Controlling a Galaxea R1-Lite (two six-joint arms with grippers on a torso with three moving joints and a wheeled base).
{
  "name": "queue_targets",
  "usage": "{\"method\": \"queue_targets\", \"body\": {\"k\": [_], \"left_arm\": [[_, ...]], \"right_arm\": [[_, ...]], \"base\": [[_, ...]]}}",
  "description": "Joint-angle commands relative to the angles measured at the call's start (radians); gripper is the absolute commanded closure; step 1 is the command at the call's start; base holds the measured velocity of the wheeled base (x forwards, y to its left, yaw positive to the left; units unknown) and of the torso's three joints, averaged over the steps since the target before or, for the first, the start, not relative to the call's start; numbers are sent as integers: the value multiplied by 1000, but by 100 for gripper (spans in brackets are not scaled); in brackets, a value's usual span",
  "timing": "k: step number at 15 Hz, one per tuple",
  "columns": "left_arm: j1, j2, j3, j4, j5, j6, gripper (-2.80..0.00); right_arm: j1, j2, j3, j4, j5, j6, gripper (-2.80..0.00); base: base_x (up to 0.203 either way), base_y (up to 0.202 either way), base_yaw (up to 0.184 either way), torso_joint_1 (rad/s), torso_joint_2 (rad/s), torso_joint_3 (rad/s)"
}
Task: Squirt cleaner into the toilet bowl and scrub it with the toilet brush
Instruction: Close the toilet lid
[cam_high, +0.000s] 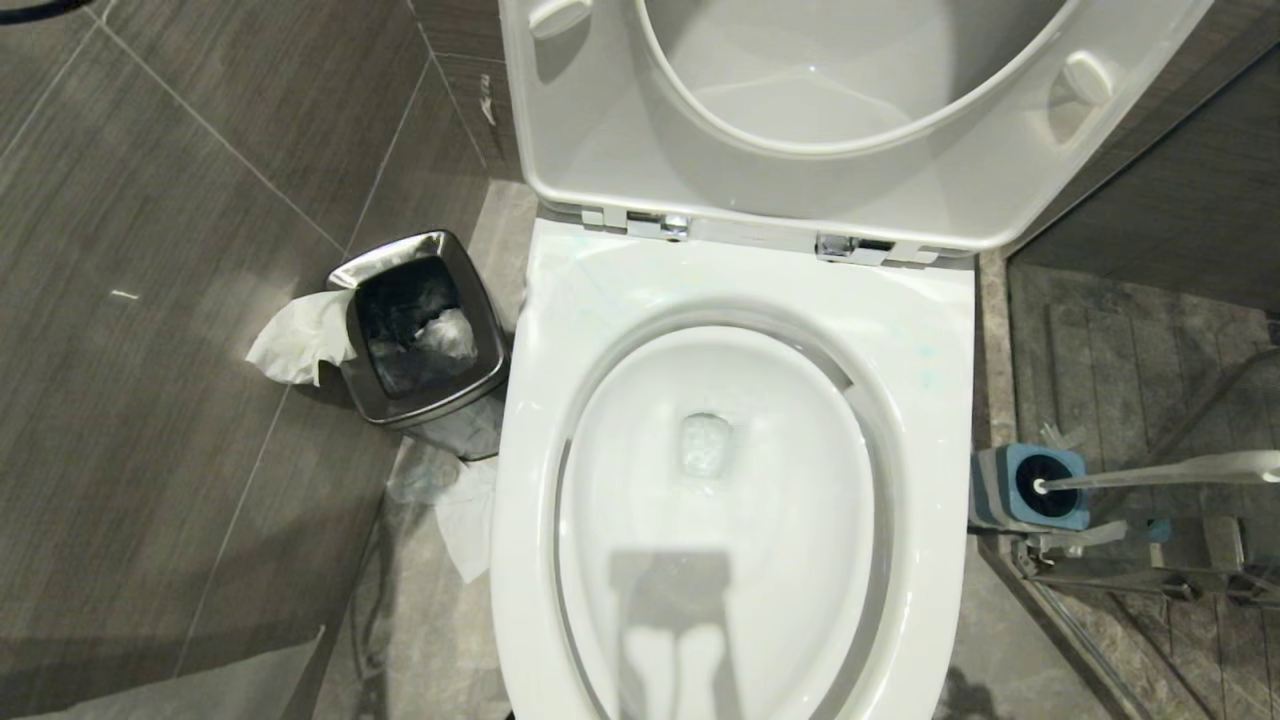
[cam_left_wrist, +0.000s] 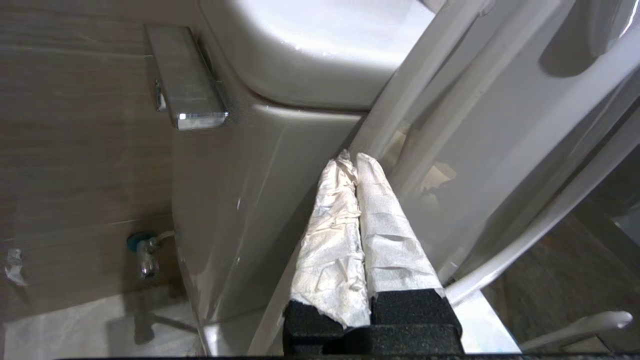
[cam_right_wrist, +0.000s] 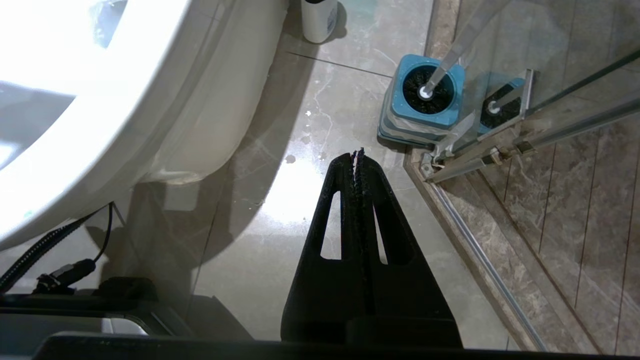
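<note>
Clearly, toilet brush (cam_right_wrist: 426, 91): light, stiff, slick handle; grip mid-shaft.
Right gripper (cam_right_wrist: 358, 153): pressed together, empty.
Left gripper (cam_left_wrist: 353, 159): pressed together, empty.

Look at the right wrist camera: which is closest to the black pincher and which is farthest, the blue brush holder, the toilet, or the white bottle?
From the shut right gripper:
1. The blue brush holder, just past the fingertips, beside the glass door, the toilet brush standing in it.
2. The toilet bowl, off to the other side across the wet floor.
3. The white bottle, far back beside the toilet.
</note>
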Motion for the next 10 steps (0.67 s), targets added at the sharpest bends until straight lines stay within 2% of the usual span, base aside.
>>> {"method": "queue_targets", "body": {"k": [1,10], "left_arm": [[2,30,-6,-30,-1,0,0],[-3,136,-49,-186,-3,-3,0]], "right_arm": [[0,2,0,-1,0,0,0],[0,2,0,-1,0,0,0]], "base": [[0,0,0,0,0,0],[0,0,0,0,0,0]]}}
